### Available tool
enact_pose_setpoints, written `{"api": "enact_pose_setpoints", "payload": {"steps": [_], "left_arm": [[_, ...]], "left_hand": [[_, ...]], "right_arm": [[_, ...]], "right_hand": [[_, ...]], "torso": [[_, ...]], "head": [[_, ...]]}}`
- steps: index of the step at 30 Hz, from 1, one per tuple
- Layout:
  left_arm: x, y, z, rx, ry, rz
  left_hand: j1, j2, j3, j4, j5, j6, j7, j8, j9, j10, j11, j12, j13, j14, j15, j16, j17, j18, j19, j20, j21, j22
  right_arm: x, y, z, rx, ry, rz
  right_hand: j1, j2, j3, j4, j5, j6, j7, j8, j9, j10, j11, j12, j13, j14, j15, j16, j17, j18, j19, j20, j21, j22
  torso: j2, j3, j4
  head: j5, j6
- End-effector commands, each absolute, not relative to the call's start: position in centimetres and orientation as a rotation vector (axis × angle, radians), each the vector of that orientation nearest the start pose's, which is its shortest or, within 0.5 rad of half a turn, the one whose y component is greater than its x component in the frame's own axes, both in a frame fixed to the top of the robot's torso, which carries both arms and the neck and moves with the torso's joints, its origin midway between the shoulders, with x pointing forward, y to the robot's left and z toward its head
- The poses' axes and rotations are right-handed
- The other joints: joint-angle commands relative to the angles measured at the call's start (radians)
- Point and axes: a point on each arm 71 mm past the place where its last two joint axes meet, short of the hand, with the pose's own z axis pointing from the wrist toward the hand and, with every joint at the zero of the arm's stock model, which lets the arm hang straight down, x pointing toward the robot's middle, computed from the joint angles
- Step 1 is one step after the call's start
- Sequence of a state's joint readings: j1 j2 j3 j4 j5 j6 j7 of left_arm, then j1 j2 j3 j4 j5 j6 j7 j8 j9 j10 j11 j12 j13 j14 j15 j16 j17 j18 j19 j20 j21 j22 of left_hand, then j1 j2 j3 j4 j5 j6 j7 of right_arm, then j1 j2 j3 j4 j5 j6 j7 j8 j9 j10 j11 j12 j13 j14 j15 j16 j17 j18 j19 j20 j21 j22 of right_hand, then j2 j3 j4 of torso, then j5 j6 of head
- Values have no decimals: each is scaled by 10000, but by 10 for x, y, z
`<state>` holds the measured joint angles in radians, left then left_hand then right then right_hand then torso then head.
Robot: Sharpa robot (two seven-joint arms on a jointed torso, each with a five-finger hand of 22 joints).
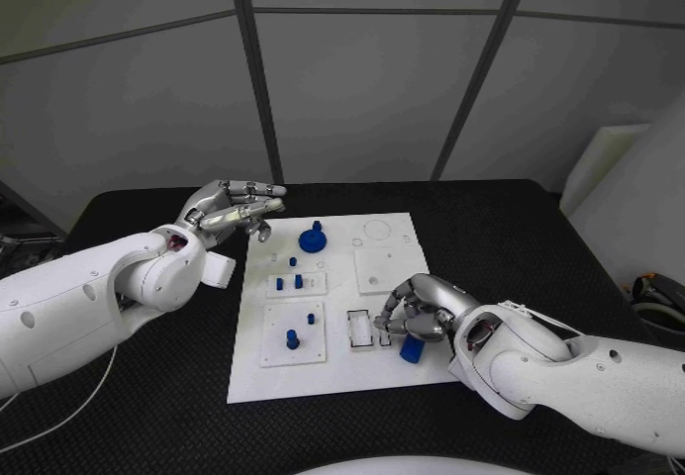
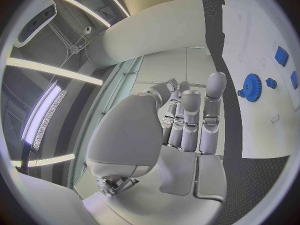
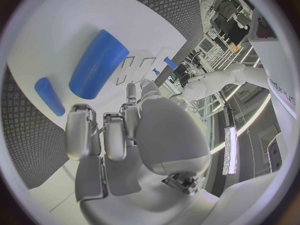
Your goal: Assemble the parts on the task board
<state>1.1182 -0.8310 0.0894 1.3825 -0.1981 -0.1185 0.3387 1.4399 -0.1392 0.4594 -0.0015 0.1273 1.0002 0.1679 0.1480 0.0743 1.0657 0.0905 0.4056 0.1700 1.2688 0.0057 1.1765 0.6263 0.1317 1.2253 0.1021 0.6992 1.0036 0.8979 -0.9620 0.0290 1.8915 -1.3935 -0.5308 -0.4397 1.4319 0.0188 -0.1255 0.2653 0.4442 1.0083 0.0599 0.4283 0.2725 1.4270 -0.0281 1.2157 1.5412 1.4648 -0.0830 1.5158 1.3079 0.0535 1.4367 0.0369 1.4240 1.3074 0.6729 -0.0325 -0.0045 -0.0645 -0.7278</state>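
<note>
The white task board (image 1: 329, 371) lies mid-table. A blue gear (image 1: 313, 237) stands at its far side, and small blue pegs (image 1: 290, 283) stand in the plates on its left half. My left hand (image 1: 229, 210) hovers over the board's far left corner with fingers (image 2: 187, 115) stretched side by side, holding nothing; the gear (image 2: 252, 87) is in front of it. My right hand (image 1: 414, 309) hangs over the board's near right part with fingers (image 3: 84, 132) curled in on nothing. A blue oblong part (image 3: 97, 62) and a thinner blue rod (image 3: 49, 96) lie just beyond them, apart from the fingers. The part (image 1: 411, 348) sits at the hand's near side.
A small slotted frame (image 1: 360, 328) sits on the board just left of my right hand. A square white plate (image 1: 377, 265) and a ring outline (image 1: 378, 230) lie on the far right part. Black table (image 1: 485, 223) surrounds the board.
</note>
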Motion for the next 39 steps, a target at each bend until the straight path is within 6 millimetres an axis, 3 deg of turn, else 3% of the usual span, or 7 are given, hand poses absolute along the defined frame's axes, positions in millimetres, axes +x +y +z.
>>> {"api": "enact_pose_setpoints", "payload": {"steps": [1,5,15,20,28,33,39], "left_arm": [[511,235,-182,-9627,14936,-15808],[511,235,-183,-9636,14942,-15800],[511,235,-183,-9646,14941,-15787],[510,235,-183,-9646,14942,-15788],[511,235,-183,-9651,14932,-15778],[511,235,-184,-9662,14934,-15770],[511,236,-185,-9696,14937,-15730]], "left_hand": [[-87,44,-45,-5,-9,-66,7,4,-13,-92,-3,68,9,-65,26,17,-5,385,-30,28,-58,-15],[-95,44,-48,-5,-9,-86,17,-4,-17,-108,5,80,13,-68,32,18,-12,381,-25,32,-50,-8],[-96,44,-49,-5,-9,-89,18,-5,-17,-110,6,82,13,-68,33,18,-13,381,-24,32,-49,-7],[-96,44,-49,-5,-9,-89,18,-5,-17,-110,6,82,13,-68,33,18,-13,381,-24,32,-49,-7],[-96,44,-49,-5,-9,-89,18,-5,-17,-110,6,82,13,-68,33,18,-13,381,-24,32,-49,-7],[-96,44,-49,-5,-9,-89,18,-5,-17,-110,6,82,13,-68,33,18,-13,381,-24,32,-49,-7],[-96,44,-49,-5,-9,-89,18,-5,-17,-110,6,82,13,-68,33,18,-13,381,-24,32,-49,-7]], "right_arm": [[372,-179,-242,2737,17809,7080],[373,-182,-242,2733,17744,7120],[374,-182,-237,2383,17571,7607],[372,-185,-232,1696,17701,7868],[363,-192,-226,336,17986,8565],[359,-203,-222,-522,18061,8889],[352,-218,-221,-1641,18626,8889]], "right_hand": [[29,-137,-27,101,-28,-258,128,-201,-43,-41,201,-127,-2854,838,107,56,1520,-54,-3,5,0,850],[66,-170,-63,157,-33,-509,282,-464,-91,-110,329,-305,-2969,840,217,60,1530,-53,-13,98,-11,843],[174,-219,-85,145,-56,-602,366,-663,-110,-220,404,-560,-3145,839,289,59,1531,-47,-24,179,-22,835],[311,-251,-93,115,-283,-662,440,-877,-139,-228,467,-589,-3139,835,346,53,1519,-39,-44,242,-40,820],[776,-317,-48,-19,-640,-761,587,-1411,-259,-333,596,-695,-3156,798,454,-22,1374,20,-227,354,-225,621],[1155,-403,0,-147,-680,-811,696,-1815,-431,-355,682,-599,-3049,787,528,-50,1330,35,-282,424,-275,577],[1584,-597,-16,-344,-1124,-815,547,-2265,-650,-299,572,-346,-2830,784,473,-62,1317,47,-311,422,-293,571]], "torso": [[1,-6,9],[-3,-7,12],[11,-6,0],[5,-14,6],[-9,4,-10],[-20,-9,3],[-18,-5,-28]], "head": [[-33,16],[-47,16],[-115,14],[-228,-5],[-359,0],[-488,0],[-552,4]]}}
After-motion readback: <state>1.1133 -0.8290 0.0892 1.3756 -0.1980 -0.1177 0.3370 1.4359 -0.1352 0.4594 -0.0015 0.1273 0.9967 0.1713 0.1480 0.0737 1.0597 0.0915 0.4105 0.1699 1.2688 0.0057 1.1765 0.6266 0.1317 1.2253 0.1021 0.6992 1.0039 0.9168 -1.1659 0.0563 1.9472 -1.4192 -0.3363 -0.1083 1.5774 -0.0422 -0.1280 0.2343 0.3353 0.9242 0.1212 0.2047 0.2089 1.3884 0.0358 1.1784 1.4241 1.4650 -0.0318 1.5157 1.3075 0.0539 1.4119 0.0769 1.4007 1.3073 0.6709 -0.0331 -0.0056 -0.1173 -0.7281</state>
